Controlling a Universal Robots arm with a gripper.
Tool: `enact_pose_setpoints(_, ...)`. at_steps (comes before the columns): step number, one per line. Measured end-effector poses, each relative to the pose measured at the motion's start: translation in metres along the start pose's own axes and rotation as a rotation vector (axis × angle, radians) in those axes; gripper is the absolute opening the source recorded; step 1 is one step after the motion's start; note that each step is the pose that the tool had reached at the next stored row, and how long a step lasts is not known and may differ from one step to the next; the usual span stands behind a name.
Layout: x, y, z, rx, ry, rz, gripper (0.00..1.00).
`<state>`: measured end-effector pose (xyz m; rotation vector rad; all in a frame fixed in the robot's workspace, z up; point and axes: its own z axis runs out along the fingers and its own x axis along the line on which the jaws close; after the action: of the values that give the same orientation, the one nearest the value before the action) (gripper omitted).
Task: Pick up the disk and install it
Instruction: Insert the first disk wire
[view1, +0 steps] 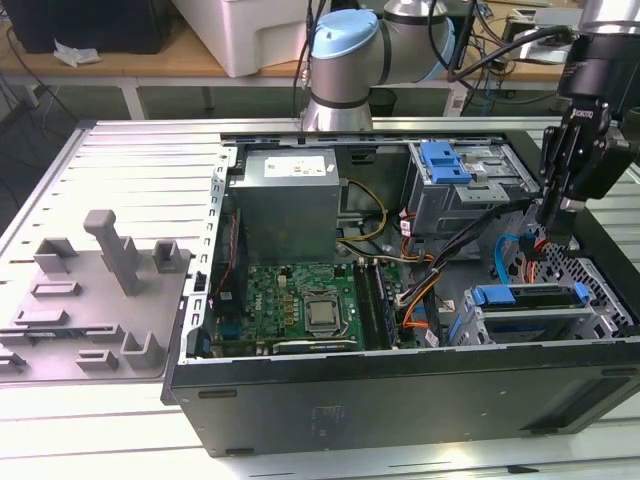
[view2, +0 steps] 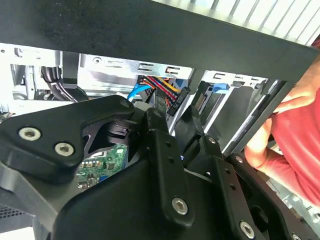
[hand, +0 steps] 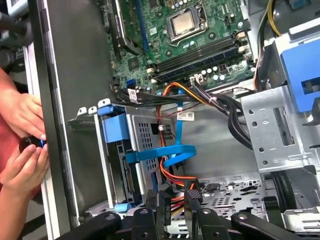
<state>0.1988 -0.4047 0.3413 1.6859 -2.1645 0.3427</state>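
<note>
The disk (view1: 528, 300) sits in the lower metal drive cage at the front of the open computer case, toward the exterior view's right, with its blue rail frame on top. In the first wrist view the disk (hand: 116, 131) stands inside that cage with a blue data cable (hand: 160, 154) looped beside it. My gripper (view1: 550, 232) hangs just behind the cage, among the cables. In both wrist views its fingers are drawn close on a black cable connector (view2: 175, 102) with red, orange and yellow wires. The connector (hand: 165, 202) sits between the fingertips.
A person's hands (hand: 22, 145) hold a small black object beyond the case's outer wall, away from my gripper. An upper drive cage with a blue bracket (view1: 446, 160), the grey power supply (view1: 290, 195) and the motherboard (view1: 300, 300) stand inside the case. Grey fixtures (view1: 120, 250) lie outside.
</note>
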Motion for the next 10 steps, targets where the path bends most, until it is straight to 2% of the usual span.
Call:
enact_pose_setpoints(2,-0.0004,-0.0013,0.0001,-0.0006,0.0068,0.002,0.35)
enact_pose_setpoints(3,-0.0008,-0.0022,0.0001,0.0009,0.0174,0.003,0.35)
enact_pose_setpoints(4,-0.001,-0.0027,0.0003,0.0018,0.024,0.004,0.35)
enact_pose_setpoints(5,-0.0015,-0.0034,0.001,0.004,0.0393,0.006,0.35)
enact_pose_setpoints(6,-0.0022,-0.0036,0.0023,0.0055,0.0477,0.007,0.35)
enact_pose_setpoints(8,-0.0032,-0.0037,0.0043,0.0071,0.0553,0.008,0.35)
enact_pose_setpoints(10,-0.0042,-0.0039,0.0063,0.0078,0.059,0.009,0.35)
